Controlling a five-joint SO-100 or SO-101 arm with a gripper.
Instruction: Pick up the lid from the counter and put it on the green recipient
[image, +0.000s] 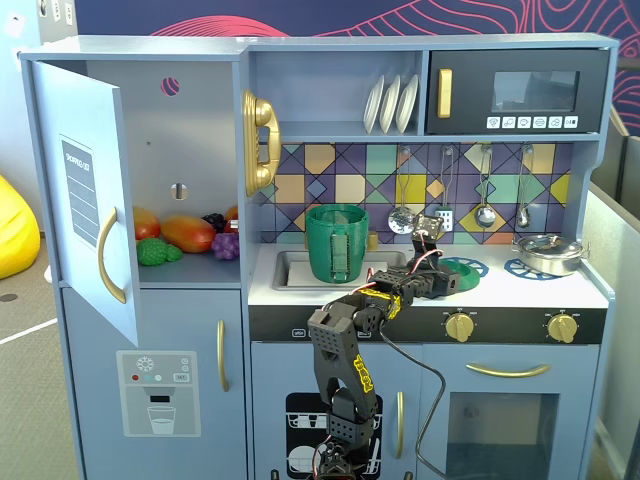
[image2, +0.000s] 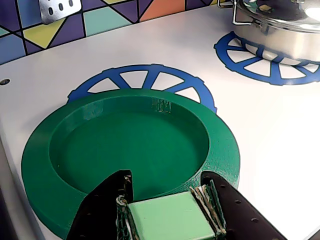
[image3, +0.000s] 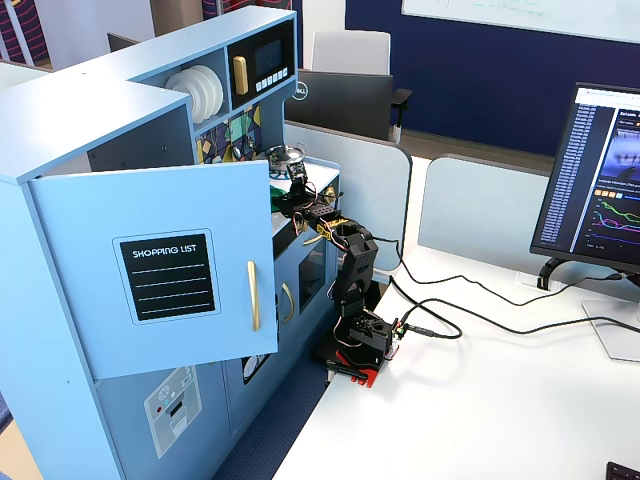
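The lid (image2: 125, 145) is a dark green round disc with a sunken middle. It lies on a blue burner ring on the white counter (image2: 150, 45). My gripper (image2: 167, 189) reaches over its near rim, and its black jaws are shut on the lid's light green square tab (image2: 167, 217). In a fixed view the lid (image: 468, 267) shows to the right of the sink, with the gripper (image: 443, 281) at its left edge. The green recipient (image: 337, 243) stands upright and open in the sink, to the left of the gripper.
A shiny silver pot (image2: 280, 27) stands on the second burner ring at the right, and also shows in a fixed view (image: 548, 252). Utensils hang on the tiled back wall (image: 485, 215). The cupboard door (image: 85, 215) on the left is open.
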